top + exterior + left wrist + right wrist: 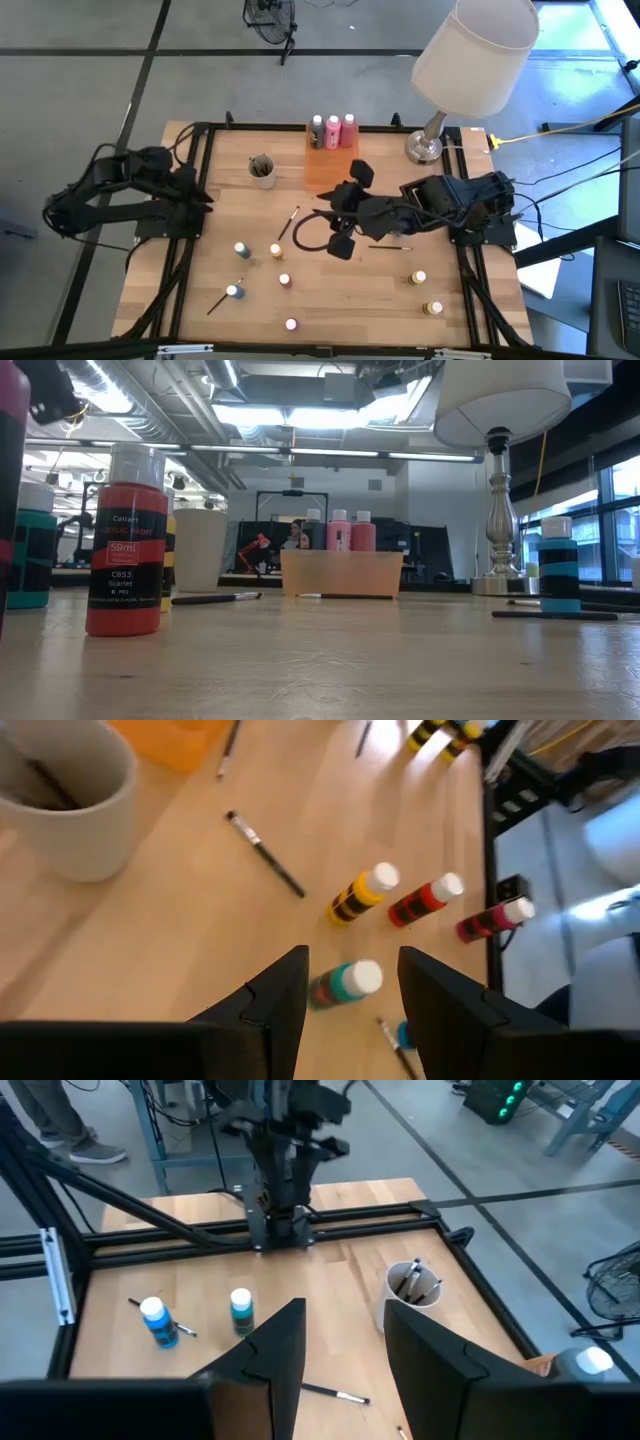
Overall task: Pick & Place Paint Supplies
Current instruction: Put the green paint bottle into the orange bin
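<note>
Three taller squeeze bottles (333, 130) stand in the orange tray (322, 170) at the table's far side. Small white-capped paint pots stand on the near half of the wood: teal (241, 249), yellow (275, 250), red (285, 281), blue (233, 291) and others. Thin brushes lie flat (289, 222) (390, 247). My right gripper (330, 218) (343, 1308) hangs open over the table's middle, pointing toward the left edge, with nothing between its fingers. My left gripper (203, 195) (352, 962) is open at the left edge, tilted down toward the teal pot (345, 985).
A white cup (262, 168) holding brushes stands left of the tray. A lamp (470, 50) with a metal foot (423, 148) occupies the far right corner. Two yellow pots (419, 277) (432, 308) stand near the right edge. Black frame rails border the table.
</note>
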Robot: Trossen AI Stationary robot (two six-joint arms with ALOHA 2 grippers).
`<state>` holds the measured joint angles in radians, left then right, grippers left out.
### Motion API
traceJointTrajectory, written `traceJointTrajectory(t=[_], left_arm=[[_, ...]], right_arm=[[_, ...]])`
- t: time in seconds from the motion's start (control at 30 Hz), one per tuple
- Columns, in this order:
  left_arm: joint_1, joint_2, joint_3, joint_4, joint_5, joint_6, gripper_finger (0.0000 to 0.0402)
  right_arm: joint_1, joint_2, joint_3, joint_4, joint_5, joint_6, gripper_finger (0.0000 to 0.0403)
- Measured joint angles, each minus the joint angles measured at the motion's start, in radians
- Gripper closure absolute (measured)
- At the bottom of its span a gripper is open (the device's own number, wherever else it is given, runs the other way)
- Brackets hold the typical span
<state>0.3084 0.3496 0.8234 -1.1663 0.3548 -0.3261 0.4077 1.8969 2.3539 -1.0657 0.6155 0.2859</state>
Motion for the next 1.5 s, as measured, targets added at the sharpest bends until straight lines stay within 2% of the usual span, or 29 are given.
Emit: traceJointTrajectory(t=[0.1, 0.37, 0.47, 0.63, 0.8, 0.93, 1.13, 1.3, 1.5], left_arm=[[0.000, -0.037, -0.070, 0.072, 0.037, -0.029, 0.0249], [-0.043, -0.087, -0.171, 0.129, 0.095, -0.128, 0.0249], [-0.081, -0.087, -0.203, 0.242, 0.134, -0.184, 0.0249], [-0.200, -0.086, -0.236, 0.538, 0.154, -0.281, 0.0249], [-0.373, -0.086, -0.237, 0.592, 0.125, -0.447, 0.0249], [-0.551, -0.074, -0.237, 0.668, 0.007, -0.545, 0.0249], [-0.824, 0.032, -0.237, 0.865, -0.219, -0.539, 0.0249], [-0.997, 0.171, -0.237, 0.816, -0.395, -0.474, 0.0249], [-1.117, 0.281, -0.237, 0.809, -0.600, -0.420, 0.0249]], right_arm=[[0.012, 0.000, 0.000, 0.000, -0.001, 0.019, 0.0263], [0.039, 0.000, 0.000, 0.000, -0.002, 0.088, 0.0263], [0.048, 0.000, 0.000, 0.005, 0.000, 0.124, 0.0263], [0.058, 0.000, 0.000, 0.096, 0.002, 0.114, 0.0263], [0.058, 0.000, 0.000, 0.197, 0.002, 0.039, 0.0263], [0.050, 0.004, 0.000, 0.237, 0.002, -0.003, 0.0263], [0.041, 0.024, -0.001, 0.237, -0.043, -0.010, 0.0263], [0.039, 0.041, -0.001, 0.221, -0.088, -0.013, 0.0263], [0.044, 0.042, -0.001, 0.187, -0.133, -0.001, 0.0263]])
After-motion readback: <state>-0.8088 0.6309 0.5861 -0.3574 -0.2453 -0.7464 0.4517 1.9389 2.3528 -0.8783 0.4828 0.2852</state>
